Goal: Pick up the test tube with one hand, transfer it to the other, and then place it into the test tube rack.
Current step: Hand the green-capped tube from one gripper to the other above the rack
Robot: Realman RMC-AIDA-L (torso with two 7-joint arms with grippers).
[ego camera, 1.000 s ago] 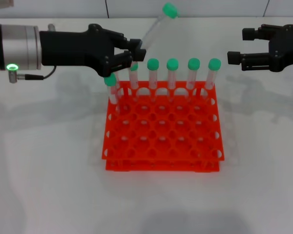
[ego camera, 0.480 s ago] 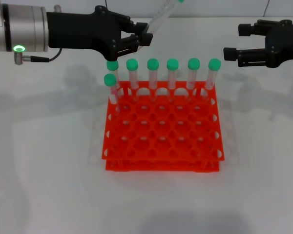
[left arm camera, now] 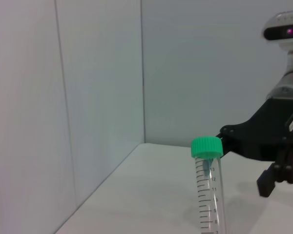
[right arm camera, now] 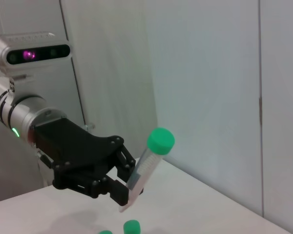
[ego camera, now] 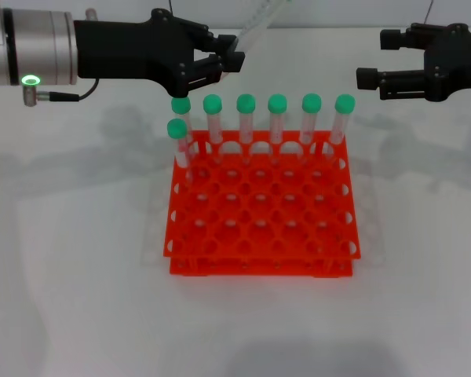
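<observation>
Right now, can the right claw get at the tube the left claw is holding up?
Probably yes. The left claw holds the test tube tilted above the rack, and the open right claw faces it with only empty air between them.

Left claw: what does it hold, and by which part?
The left claw grips the test tube by its lower end, cap end free.

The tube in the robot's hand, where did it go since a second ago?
The left gripper lifted the test tube higher, so its cap leaves the head view. The right gripper drifted slightly up and inward, open. The test tube rack and its seven tubes stayed put.
</observation>
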